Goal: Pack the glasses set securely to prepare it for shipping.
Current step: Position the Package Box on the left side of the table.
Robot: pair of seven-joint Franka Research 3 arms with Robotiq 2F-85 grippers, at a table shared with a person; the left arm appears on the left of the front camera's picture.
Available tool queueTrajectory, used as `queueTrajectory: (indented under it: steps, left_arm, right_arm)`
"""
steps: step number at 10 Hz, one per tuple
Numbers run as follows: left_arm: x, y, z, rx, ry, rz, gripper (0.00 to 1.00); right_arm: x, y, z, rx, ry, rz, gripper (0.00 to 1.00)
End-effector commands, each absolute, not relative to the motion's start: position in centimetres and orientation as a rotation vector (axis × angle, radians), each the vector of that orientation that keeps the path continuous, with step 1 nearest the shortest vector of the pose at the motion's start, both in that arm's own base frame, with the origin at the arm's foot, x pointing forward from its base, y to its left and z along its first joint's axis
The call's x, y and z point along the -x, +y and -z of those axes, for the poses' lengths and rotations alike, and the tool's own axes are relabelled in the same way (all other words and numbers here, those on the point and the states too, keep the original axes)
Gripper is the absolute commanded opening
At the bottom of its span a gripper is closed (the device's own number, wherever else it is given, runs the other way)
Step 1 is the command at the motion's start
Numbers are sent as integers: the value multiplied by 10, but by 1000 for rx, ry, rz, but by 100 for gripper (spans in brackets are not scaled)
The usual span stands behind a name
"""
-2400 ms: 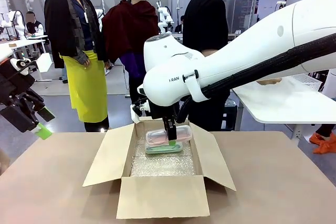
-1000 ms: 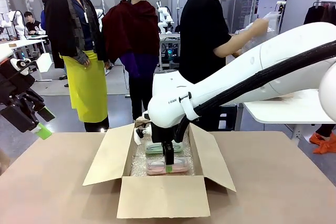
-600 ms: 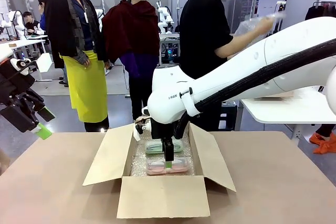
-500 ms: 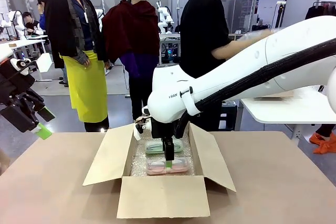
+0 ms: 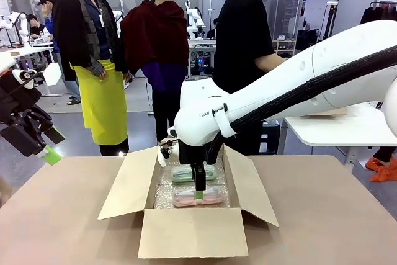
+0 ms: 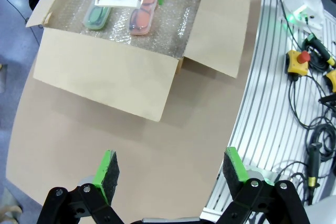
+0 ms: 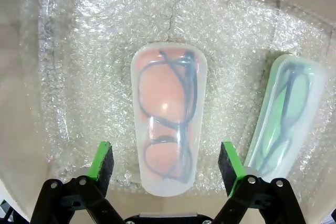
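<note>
Both cases of the glasses set lie on bubble wrap (image 7: 79,51) inside the open cardboard box (image 5: 192,234). The pink case (image 7: 168,119) rests nearer me, also seen as the pink case (image 5: 208,198) and the pink case (image 6: 143,18). The mint-green case (image 7: 281,114) lies beside it, farther back as the mint-green case (image 5: 186,174). My right gripper (image 7: 166,162) stands open astride the pink case, with gaps at both pads, low in the box as the right gripper (image 5: 198,194). My left gripper (image 6: 171,174) is open and empty, held high at the table's left as the left gripper (image 5: 53,145).
The box's flaps (image 5: 123,184) spread outward on the brown table (image 5: 62,221). A person in black (image 5: 242,35) stands behind the far edge. A slatted metal rail with cables and a red-button unit (image 6: 299,59) runs beside the table.
The pink case, earlier carried above the green one, now lies on the bubble wrap and the right gripper has let go of it. The person's raised hand has dropped.
</note>
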State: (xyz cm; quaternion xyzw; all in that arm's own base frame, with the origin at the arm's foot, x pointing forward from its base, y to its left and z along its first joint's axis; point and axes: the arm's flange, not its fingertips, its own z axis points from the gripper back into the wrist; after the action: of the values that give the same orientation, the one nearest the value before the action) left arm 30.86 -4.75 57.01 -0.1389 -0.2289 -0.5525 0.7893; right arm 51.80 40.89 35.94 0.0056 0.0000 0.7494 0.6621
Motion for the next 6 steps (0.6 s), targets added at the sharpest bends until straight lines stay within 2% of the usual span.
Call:
queueTrajectory:
  steps: [1,6]
  left_arm:
    - [-308,-45,-571,309,-498,1209,100]
    - [-308,-45,-571,309,-498,1209,100]
  right_arm:
    - [-517,410,-360,-12,-6,-1697,100]
    - [-517,410,-360,-12,-6,-1697,100]
